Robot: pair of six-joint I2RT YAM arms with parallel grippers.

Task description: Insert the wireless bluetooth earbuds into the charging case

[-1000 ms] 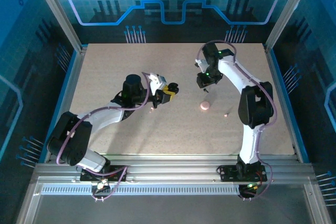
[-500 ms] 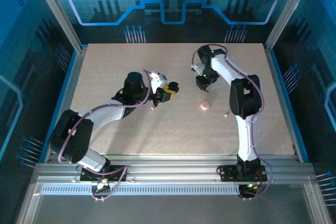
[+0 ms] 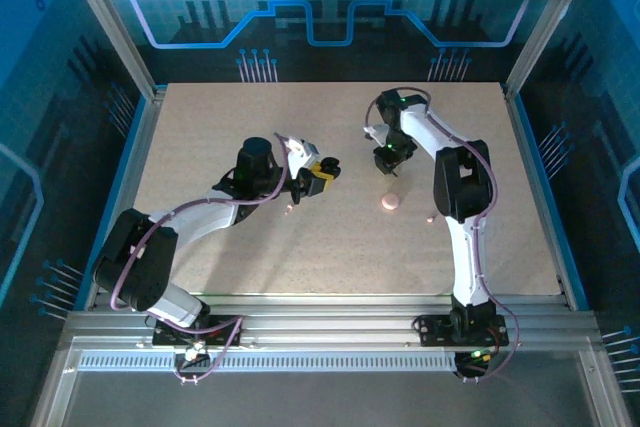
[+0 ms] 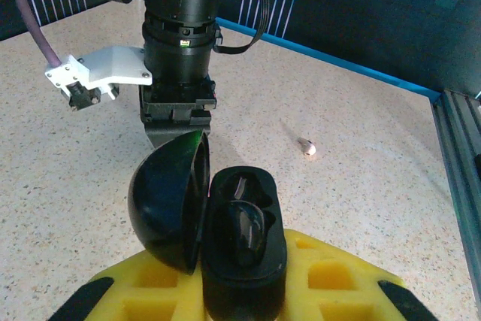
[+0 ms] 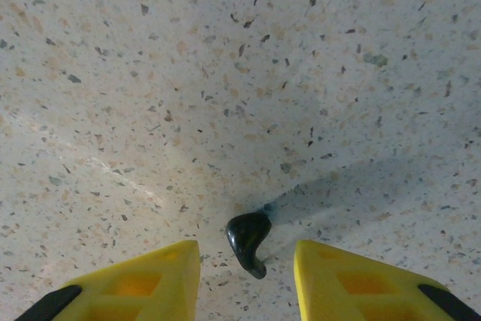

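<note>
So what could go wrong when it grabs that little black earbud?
1. The earbud is tiny and glossy, lying between the right end effector's open fingers; it could squirt out when they close.
2. The open black case sits in the left end effector, lid swung aside; a clumsy push there could tilt it.

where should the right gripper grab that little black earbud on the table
Take the earbud across its rounded body, the wider end, not the thin curved tip. Come straight down from above: it lies flat on the table between the open fingers of the right gripper, one on each side, so closing them should pinch its two sides.
</note>
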